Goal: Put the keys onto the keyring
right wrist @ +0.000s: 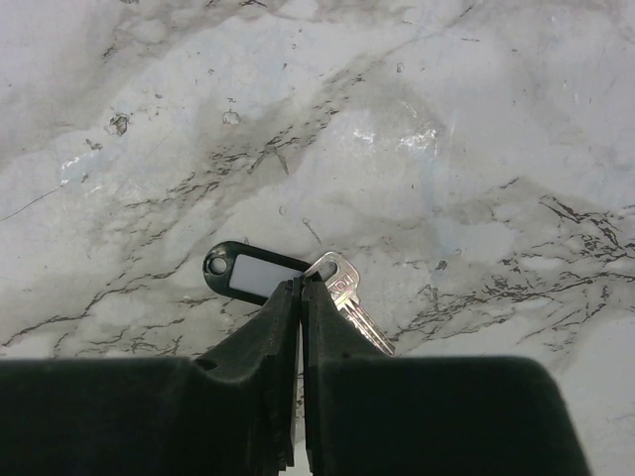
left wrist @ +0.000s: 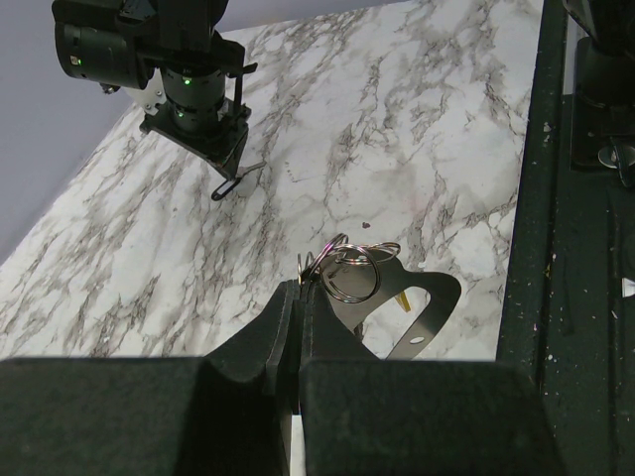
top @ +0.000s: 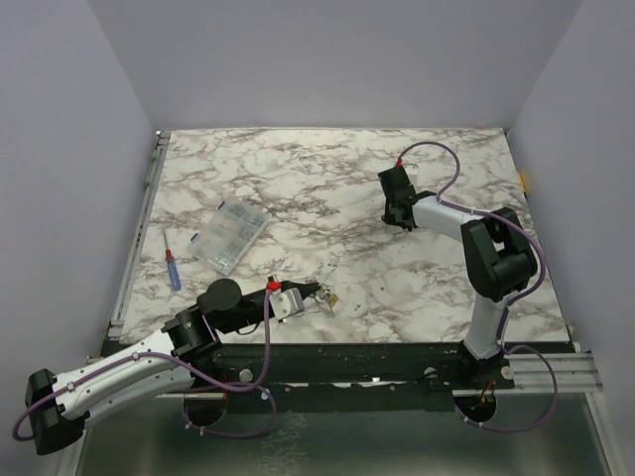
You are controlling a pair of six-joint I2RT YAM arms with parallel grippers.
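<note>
1. Seemingly pre-threading: our left gripper (left wrist: 301,288) was pinched tight on the thin metal split-ring keyring (left wrist: 352,270), held high by the near edge of the marble table (top: 327,178).
2. Our right gripper (right wrist: 301,286) was clamped on a silver metal key (right wrist: 352,302) with a black plastic tag (right wrist: 248,273), well apart, mid-table.
3. Next, we judged, the key's hole had to meet the ring's split.
4. Left arm reached out level, well above the table; right arm stood elbow-up, wrist down.

Fingers (right wrist: 266,342) hide the key (right wrist: 349,297) partly (tag (right wrist: 253,273) too).
</note>
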